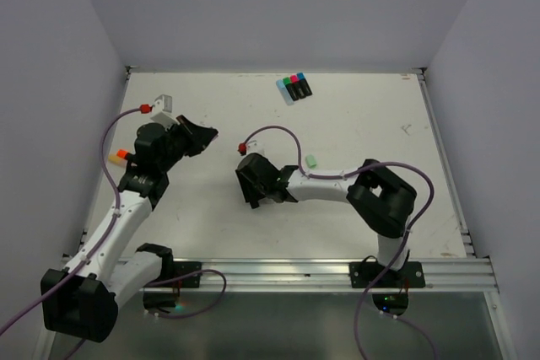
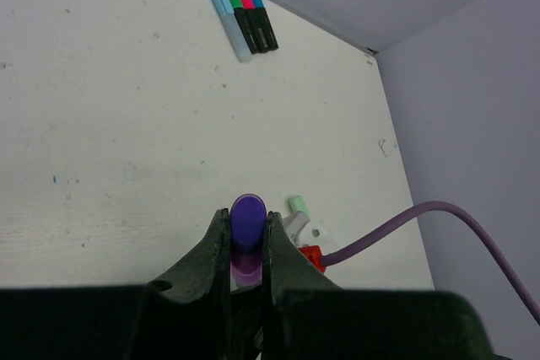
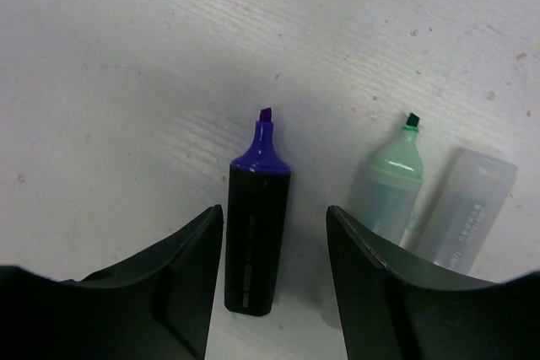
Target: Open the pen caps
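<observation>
Left tool (image 2: 246,233) is clamped on the purple cap (image 2: 248,212), held clear of the bench (image 1: 363,115) at the left of the top view. The cap is off its pen. It looks blocky and glossy, with a rounded end poking past the fingertips.

Right tool (image 3: 274,212) stands open, with the uncapped purple pen (image 3: 253,242) lying flat on the bench between its jaws and touched by neither. The pen has a black body and a bare chisel tip pointing to the top of the wrist view. Just right of it lie a pale green pen (image 3: 390,179), also uncapped, and a pale translucent piece (image 3: 466,204) close beside it.

Risks:
- The jaws flank the purple pen closely – any sideways drift as the right tool lifts could knock it into the green one.
- The cap is smooth and gripped only by its sides, so letting go from up there could send it bouncing or skidding to the bench edge.
- Bare tips near the surface could smear ink if nudged.

Four capped pens (image 1: 294,88) sit at upper centre, side by side and touching, with cyan, green, pink and blue caps – grabbing one will likely drag its neighbours.
</observation>
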Tool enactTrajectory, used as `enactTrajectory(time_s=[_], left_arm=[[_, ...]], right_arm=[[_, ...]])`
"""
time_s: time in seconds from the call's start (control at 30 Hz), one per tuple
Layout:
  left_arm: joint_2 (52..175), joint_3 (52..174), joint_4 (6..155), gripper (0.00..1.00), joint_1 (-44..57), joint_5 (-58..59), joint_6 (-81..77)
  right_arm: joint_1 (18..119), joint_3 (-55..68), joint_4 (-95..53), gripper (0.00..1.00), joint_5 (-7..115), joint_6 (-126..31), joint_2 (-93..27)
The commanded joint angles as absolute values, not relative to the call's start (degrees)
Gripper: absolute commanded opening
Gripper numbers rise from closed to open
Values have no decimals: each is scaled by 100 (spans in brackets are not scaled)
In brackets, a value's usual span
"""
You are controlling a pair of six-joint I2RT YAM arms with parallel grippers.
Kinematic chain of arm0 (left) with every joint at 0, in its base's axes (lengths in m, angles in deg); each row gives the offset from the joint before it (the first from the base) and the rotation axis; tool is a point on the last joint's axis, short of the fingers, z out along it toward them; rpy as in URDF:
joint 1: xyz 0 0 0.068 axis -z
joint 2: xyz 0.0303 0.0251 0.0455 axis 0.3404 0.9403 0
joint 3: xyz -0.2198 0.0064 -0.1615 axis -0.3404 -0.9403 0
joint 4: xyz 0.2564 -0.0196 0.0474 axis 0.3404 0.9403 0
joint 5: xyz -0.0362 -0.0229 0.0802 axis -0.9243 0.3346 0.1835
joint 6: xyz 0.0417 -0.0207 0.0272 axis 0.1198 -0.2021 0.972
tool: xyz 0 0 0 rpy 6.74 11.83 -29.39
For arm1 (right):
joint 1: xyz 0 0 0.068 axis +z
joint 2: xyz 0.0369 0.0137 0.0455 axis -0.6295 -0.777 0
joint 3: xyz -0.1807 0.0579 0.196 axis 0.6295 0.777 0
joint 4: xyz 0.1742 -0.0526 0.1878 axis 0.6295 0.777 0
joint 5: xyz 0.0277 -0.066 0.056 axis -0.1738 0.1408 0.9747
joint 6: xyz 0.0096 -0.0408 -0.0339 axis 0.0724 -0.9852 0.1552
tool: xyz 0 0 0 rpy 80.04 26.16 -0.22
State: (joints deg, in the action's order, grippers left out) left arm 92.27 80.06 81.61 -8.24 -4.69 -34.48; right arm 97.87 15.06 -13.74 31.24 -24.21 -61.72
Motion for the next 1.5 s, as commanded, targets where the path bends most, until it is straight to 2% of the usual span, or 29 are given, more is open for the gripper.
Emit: enactTrajectory(time_s=[0.0,0.1,0.23,0.37,0.5,0.6,0.77,0.97,1.47], left_arm=[[9316,8052,7936,0,-839,-679,-3411],[9517,8114,7831,0,-830,-881,-3429],[10045,8394,7725,0,-523,-987,-3411],[10904,8738,7462,0,538,-592,-3455],[11705,9123,7013,0,1208,-390,-3788],[12452,9597,6925,0,1700,-162,-3921],[13909,10547,7021,0,2464,32,-4026],[15001,11646,7566,0,2966,524,-4018],[15732,12113,8533,0,3213,1526,-3737]], right_arm=[[9781,1620,-1379,56,2725,-2467,-5420],[9703,1717,-958,57,2215,-2441,-4691],[9029,1989,-80,58,1960,-2152,-3601],[8201,2507,484,58,1968,-2081,-2441],[7332,2692,1256,57,1942,-2168,-1326],[7040,2886,1477,57,1942,-2177,-763],[6846,3150,1654,57,2064,-2213,-461],[6793,3360,1672,57,2319,-2177,-233],[6740,3501,1575,57,2451,-2221,-171]])
